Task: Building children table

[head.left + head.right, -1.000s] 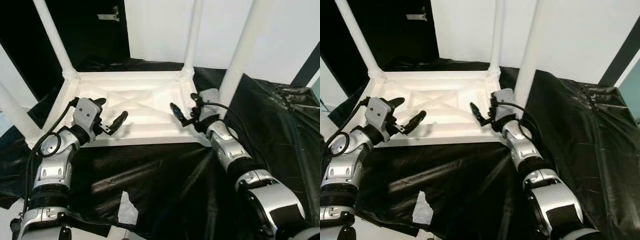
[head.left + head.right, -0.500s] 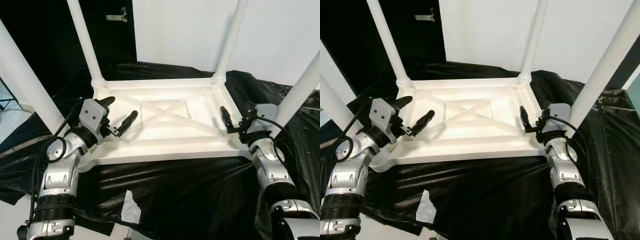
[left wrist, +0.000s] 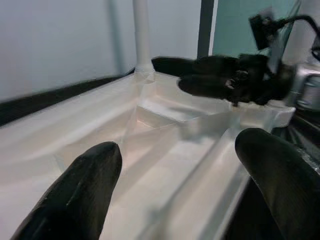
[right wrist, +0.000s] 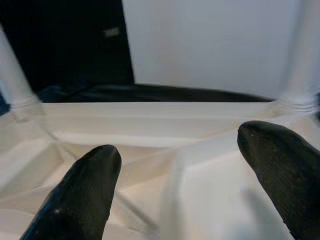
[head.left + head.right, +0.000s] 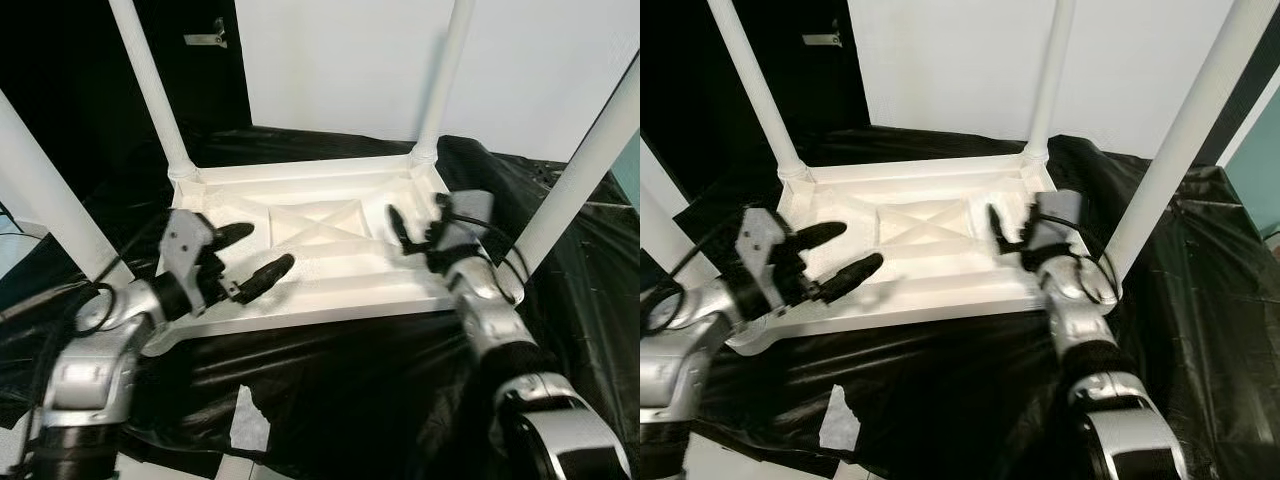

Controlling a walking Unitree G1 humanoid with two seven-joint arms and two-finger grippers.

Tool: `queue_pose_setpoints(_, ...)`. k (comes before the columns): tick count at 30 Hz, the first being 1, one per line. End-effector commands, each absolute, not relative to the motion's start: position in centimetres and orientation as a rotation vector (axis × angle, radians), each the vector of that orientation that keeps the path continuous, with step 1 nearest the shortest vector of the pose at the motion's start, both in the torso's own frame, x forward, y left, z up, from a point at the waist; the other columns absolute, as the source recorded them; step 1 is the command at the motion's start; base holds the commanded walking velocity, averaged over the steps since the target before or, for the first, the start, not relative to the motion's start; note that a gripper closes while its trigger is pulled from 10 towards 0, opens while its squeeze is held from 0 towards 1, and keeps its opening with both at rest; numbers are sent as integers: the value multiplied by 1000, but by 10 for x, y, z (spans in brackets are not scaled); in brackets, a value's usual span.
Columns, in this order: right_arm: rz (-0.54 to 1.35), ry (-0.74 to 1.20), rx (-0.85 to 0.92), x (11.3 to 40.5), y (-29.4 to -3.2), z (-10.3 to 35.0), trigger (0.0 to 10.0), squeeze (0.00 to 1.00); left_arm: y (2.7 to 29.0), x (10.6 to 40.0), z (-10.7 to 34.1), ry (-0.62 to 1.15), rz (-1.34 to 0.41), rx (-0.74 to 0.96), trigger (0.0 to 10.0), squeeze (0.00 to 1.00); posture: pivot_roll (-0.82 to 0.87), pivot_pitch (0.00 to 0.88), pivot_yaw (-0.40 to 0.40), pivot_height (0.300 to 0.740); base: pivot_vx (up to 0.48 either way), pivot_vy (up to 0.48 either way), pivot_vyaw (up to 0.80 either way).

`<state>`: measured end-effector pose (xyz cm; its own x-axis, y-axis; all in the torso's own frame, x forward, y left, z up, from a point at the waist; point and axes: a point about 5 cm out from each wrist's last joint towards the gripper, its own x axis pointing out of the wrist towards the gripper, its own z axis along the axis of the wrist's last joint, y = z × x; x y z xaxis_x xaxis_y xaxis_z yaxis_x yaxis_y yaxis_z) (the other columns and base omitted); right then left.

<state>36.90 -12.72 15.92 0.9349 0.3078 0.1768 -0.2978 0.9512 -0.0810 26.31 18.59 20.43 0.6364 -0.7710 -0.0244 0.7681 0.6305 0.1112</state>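
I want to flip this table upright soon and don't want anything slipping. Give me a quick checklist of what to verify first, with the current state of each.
1. All four legs standing up from the upturned table: ok.
2. Legs fully tightened: cannot tell.
3. Left gripper gripping the table: not ok, open, holding nothing.
4. Right gripper gripping the table: not ok, open above the underside.
5. Black sheet lying flat: not ok, wrinkled, torn near the front.

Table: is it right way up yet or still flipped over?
Upside down. The white table lies top-down on the black sheet, ribbed underside showing, legs pointing up. Both grippers, left and right, hover open over it.
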Motion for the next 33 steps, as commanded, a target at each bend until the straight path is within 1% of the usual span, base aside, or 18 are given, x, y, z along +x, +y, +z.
queue_pose_setpoints(1, 324, -146, -61, 372, -123, 155, 10000, 0, 190, 253, 203, 5, -947, 66, 10000, 0, 82, 0, -44, 740, 0, 0, 0)
queue_pose_setpoints(2, 346, -146, -66, 374, -117, 157, 10000, 0, 196, 244, 202, 20, -967, 52, 10000, 0, 88, 0, -47, 740, 0, 0, 0)
queue_pose_setpoints(3, 346, -146, -66, 374, -117, 157, 10000, 0, 196, 244, 202, 20, -967, 52, 10000, 0, 88, 0, -47, 740, 0, 0, 0)
queue_pose_setpoints(5, 374, -150, -79, 374, -111, 160, 10000, 0, 203, 232, 203, 45, -979, 37, 10000, 0, 96, 0, -52, 740, 0, 0, 0)
queue_pose_setpoints(6, 391, -149, -80, 374, -109, 160, 10000, 0, 211, 220, 204, 64, -967, 30, 10000, 0, 101, 0, -54, 740, 0, 0, 0)
queue_pose_setpoints(8, 397, -146, -83, 373, -109, 159, 10000, 0, 216, 216, 204, 72, -940, 14, 10000, 0, 105, 0, -56, 740, 0, 0, 0)
queue_pose_setpoints(9, 403, -138, -89, 372, -109, 155, 10000, 0, 222, 207, 201, 101, -905, -14, 10000, 0, 117, 0, -59, 740, 0, 0, 0)
queue_pose_setpoints(10, 403, -138, -89, 372, -109, 155, 10000, 0, 222, 207, 201, 101, -905, -14, 10000, 0, 117, 0, -59, 740, 0, 0, 0)
queue_pose_setpoints(12, 406, -124, -93, 371, -110, 150, 10000, 0, 226, 193, 193, 156, -881, -30, 10000, 0, 124, 0, -60, 740, 0, 0, 0)
queue_pose_setpoints(19, 402, -119, -80, 367, -113, 144, 10000, 0, 250, 171, 194, 245, -769, -3, 10000, 0, 159, 0, -63, 740, 0, 0, 0)
queue_pose_setpoints(20, 402, -119, -80, 367, -113, 144, 10000, 0, 250, 171, 194, 245, -769, -3, 10000, 0, 159, 0, -63, 740, 0, 0, 0)
queue_pose_setpoints(22, 403, -115, -52, 364, -114, 141, 10000, 0, 262, 162, 195, 279, -736, 13, 10000, 0, 165, 0, -57, 740, 0, 0, 0)
queue_pose_setpoints(23, 403, -115, -52, 364, -114, 141, 10000, 0, 262, 162, 195, 279, -736, 13, 10000, 0, 165, 0, -57, 740, 0, 0, 0)
queue_pose_setpoints(26, 405, -118, 43, 354, -111, 137, 10000, 0, 292, 154, 200, 330, -636, 46, 10000, 0, 179, 0, -46, 740, 0, 0, 0)
queue_pose_setpoints(29, 427, -137, 33, 345, -107, 135, 10000, 0, 312, 160, 206, 314, -562, 74, 10000, 0, 176, 0, -35, 740, 0, 0, 0)
queue_pose_setpoints(30, 427, -137, 33, 345, -107, 135, 10000, 0, 312, 160, 206, 314, -562, 74, 10000, 0, 176, 0, -35, 740, 0, 0, 0)
queue_pose_setpoints(32, 426, -165, 34, 340, -106, 138, 10000, 0, 321, 165, 208, 316, -508, 105, 10000, 0, 169, 0, -26, 740, 0, 0, 0)
queue_pose_setpoints(33, 443, -178, 36, 337, -105, 140, 10000, 1000, 328, 171, 209, 300, -469, 117, 10000, 0, 163, 0, -22, 740, 0, 0, 0)
